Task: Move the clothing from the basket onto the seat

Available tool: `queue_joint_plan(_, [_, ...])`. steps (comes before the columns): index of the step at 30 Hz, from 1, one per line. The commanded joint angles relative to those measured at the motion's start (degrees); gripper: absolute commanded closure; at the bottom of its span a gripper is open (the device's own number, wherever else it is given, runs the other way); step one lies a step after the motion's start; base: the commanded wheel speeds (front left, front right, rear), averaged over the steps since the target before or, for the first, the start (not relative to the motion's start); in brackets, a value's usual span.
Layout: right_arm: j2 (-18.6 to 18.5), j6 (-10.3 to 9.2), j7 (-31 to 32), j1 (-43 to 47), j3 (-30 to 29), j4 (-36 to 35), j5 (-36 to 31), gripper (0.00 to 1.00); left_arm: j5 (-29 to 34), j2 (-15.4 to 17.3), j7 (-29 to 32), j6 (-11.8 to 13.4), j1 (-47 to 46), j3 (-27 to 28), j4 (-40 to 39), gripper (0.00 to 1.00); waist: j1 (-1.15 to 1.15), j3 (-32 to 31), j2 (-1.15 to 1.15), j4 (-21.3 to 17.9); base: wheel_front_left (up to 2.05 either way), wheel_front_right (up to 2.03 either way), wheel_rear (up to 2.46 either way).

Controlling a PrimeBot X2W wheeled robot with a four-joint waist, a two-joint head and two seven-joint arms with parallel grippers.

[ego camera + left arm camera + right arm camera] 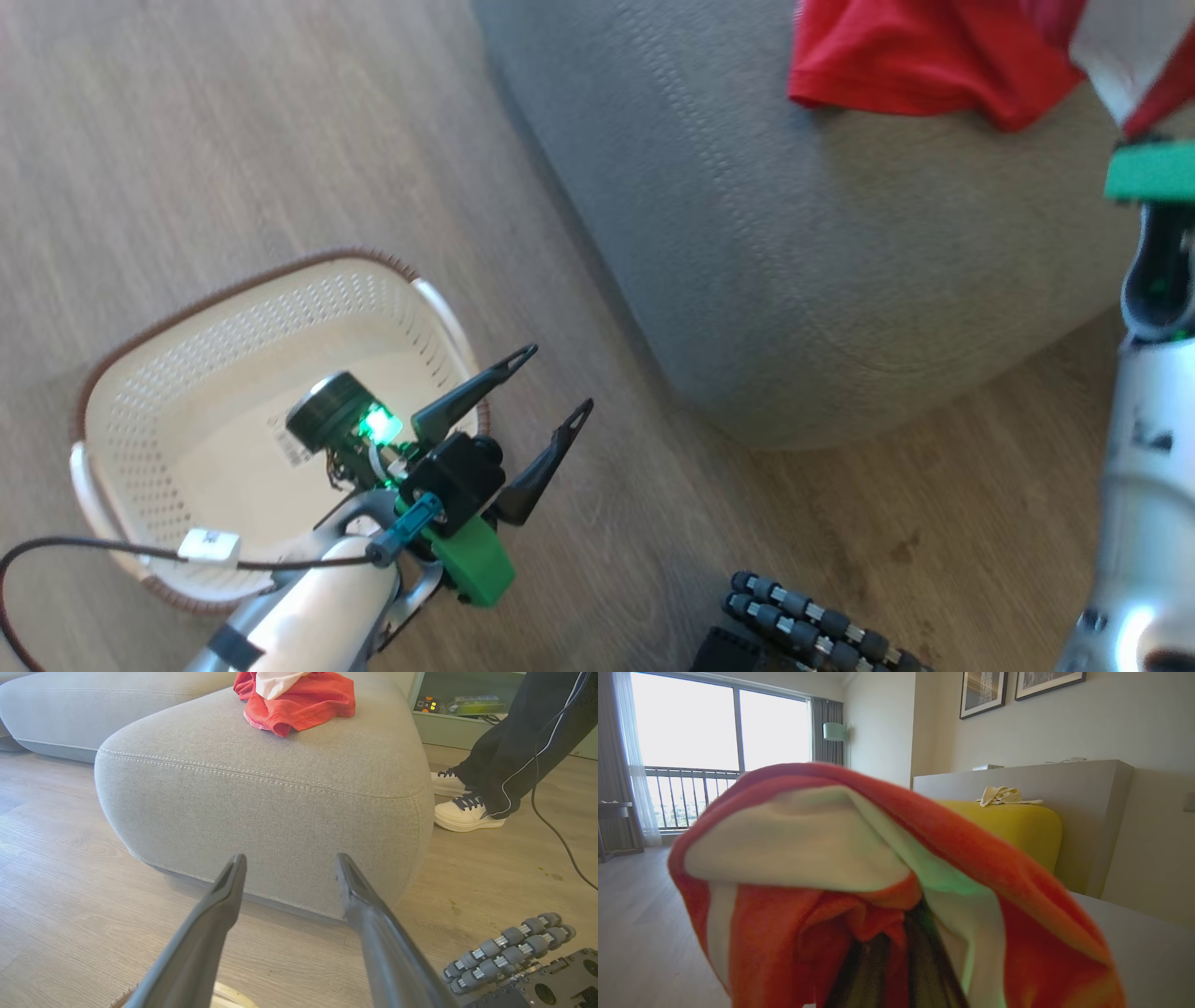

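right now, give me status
Left gripper open by empty white perforated basket. Right gripper shut on red-and-white garment above grey fabric seat. Other red garment on seat. Person nearby.

Basket empty; one red garment on grey seat, second garment gripped aloft.

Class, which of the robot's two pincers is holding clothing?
The right pincer, its fingers wrapped in a red-and-white garment; the left pincer is open and empty by the basket.

Nothing can be read. The sticker on the inside bottom of the basket is blurred, and the white tag on the cable is too small.
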Motion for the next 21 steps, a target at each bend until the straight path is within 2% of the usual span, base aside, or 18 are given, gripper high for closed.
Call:
queue_joint_plan(1, [-1.8, -0.01, -0.4, -2.8, 1.2, -0.7, -0.9, 1.00, -0.1, 0.3, -0.3, -0.1, -1.8, 1.6, -2.4, 0.00, -0.01, 1.7, 0.00, 2.0, 0.00, 0.00, 0.00])
queue_joint_plan(4, [-4.2, -0.01, -0.4, -7.7, 1.2, 3.7, -2.5, 1.00, -0.5, 0.1, -0.3, -0.1, -2.5, 1.2, -2.9, 0.00, -0.01, 2.4, 0.00, 3.7, 0.00, 0.00, 0.00])
queue_joint_plan(10, [-9.8, -0.01, -0.4, -18.0, -4.5, 16.4, -2.7, 1.00, -0.6, 0.7, -0.3, -0.1, -3.4, 1.0, -3.7, 0.00, -0.01, 4.5, 0.00, 6.7, 0.00, 0.00, 0.00])
queue_joint_plan(17, [-16.2, -0.01, 0.0, -28.6, -7.8, 34.8, -6.5, 1.00, -0.7, 1.1, -0.3, -0.1, -3.8, 1.4, -4.2, 0.00, -0.01, 6.9, 0.00, 9.4, 0.00, 0.00, 0.00])
queue_joint_plan(21, [-18.2, -0.01, 0.4, -32.8, -11.4, 40.7, -8.4, 1.00, -0.7, 1.3, -0.3, -0.1, -4.0, 1.7, -4.5, 0.00, -0.01, 8.1, 0.00, 10.4, 0.00, 0.00, 0.00])
